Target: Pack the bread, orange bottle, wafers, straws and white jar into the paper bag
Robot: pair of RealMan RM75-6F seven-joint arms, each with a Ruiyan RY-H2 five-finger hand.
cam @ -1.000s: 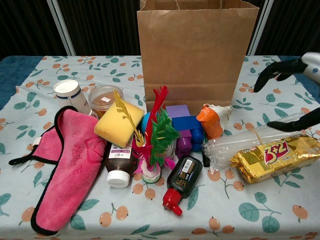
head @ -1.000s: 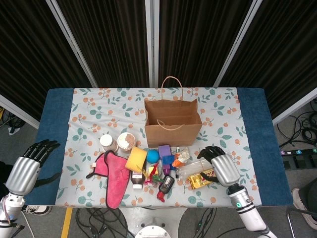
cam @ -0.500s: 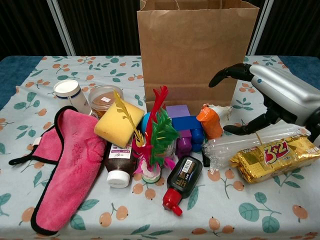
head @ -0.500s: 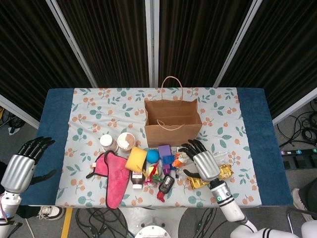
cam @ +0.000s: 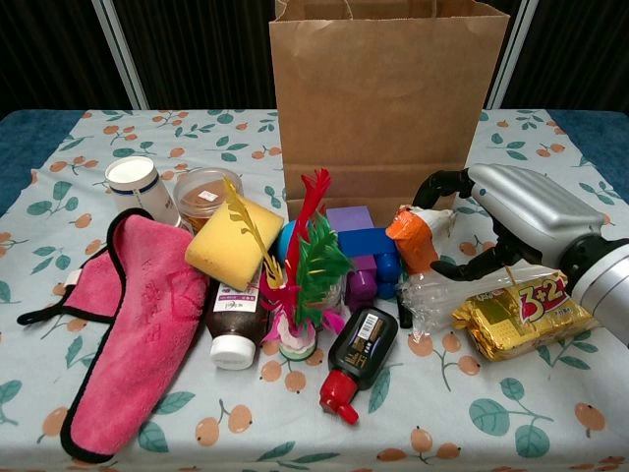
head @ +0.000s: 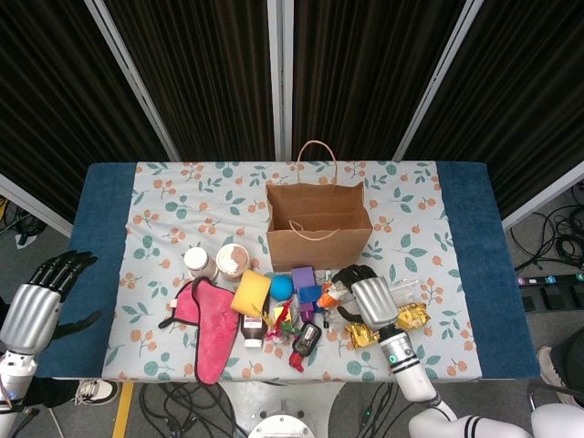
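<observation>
One gold foil wafer packet (cam: pixel 521 313) lies on the bench just right of the tall brown paper bag (cam: pixel 388 98), touching a clear plastic sleeve of straws (cam: pixel 447 287). The right hand (cam: pixel 511 211) has its fingers curled around the small orange bottle, closing on it. The left hand (head: pixel 36 306) hangs spread, well left of the bag. Risk: the slick sleeve may slide off, or the fingers may nudge the small orange bottle (cam: pixel 413 239).

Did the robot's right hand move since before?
Yes. The right hand slid leftward past the gold wafers, closer to the orange bottle.
</observation>
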